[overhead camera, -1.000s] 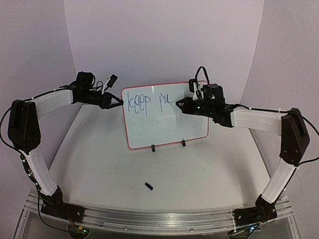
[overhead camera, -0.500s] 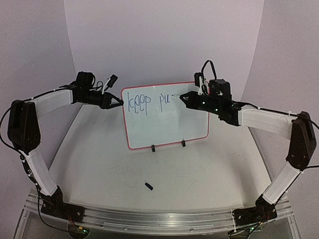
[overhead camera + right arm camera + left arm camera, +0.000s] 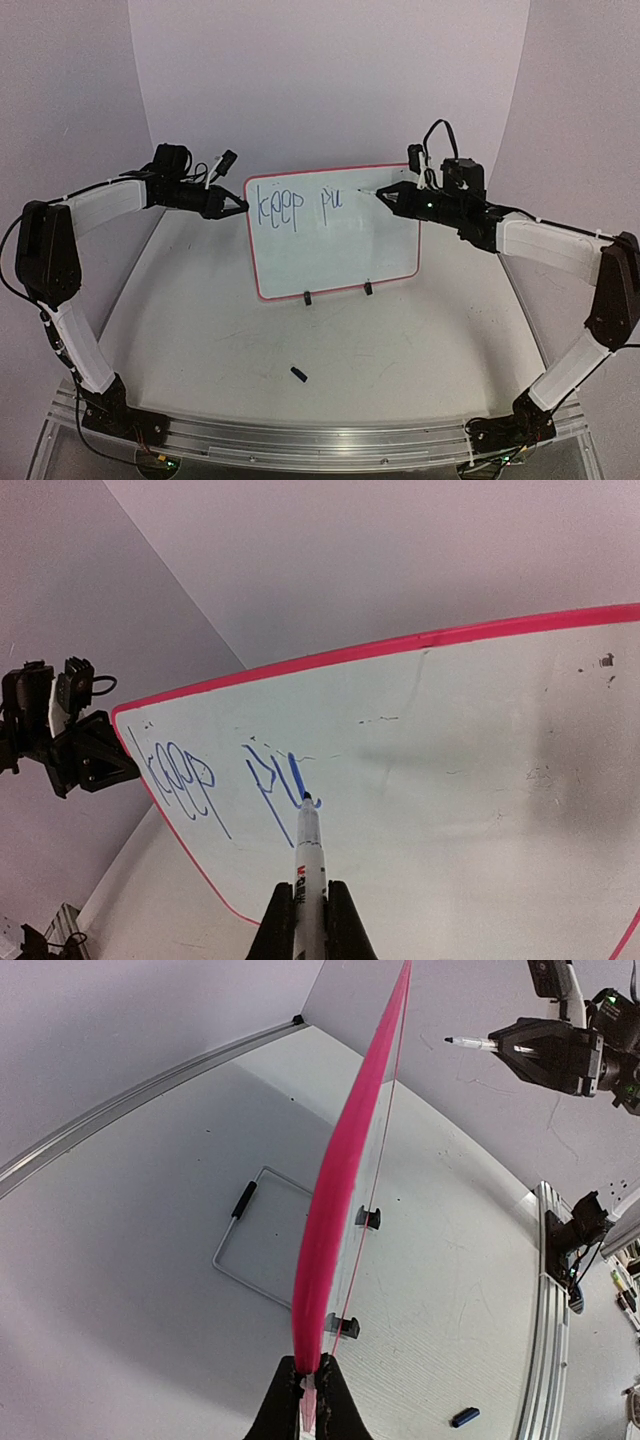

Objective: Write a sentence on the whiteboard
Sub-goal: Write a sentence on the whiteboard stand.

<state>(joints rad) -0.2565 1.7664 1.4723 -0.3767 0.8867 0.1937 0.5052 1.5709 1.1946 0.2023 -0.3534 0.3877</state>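
The whiteboard (image 3: 340, 250) stands upright on two black clip feet (image 3: 306, 296) at the table's middle. Its pink rim (image 3: 335, 1180) shows edge-on in the left wrist view. Blue lettering (image 3: 295, 208) reading "keep pu" runs along its top; this start of the sentence (image 3: 215, 780) also shows in the right wrist view. My left gripper (image 3: 240, 207) is shut on the board's left edge (image 3: 308, 1390). My right gripper (image 3: 385, 197) is shut on a white marker (image 3: 308, 860). The marker's tip points at the board just right of the "u", a little off its face.
A dark blue marker cap (image 3: 298, 373) lies on the table in front of the board, and is also seen as a small cap (image 3: 464, 1417) in the left wrist view. A wire stand (image 3: 250, 1245) lies flat behind the board. An aluminium rail (image 3: 300, 440) runs along the near edge.
My right gripper has moved right and slightly up with the marker, away from the "u". The left gripper and the board have not moved.
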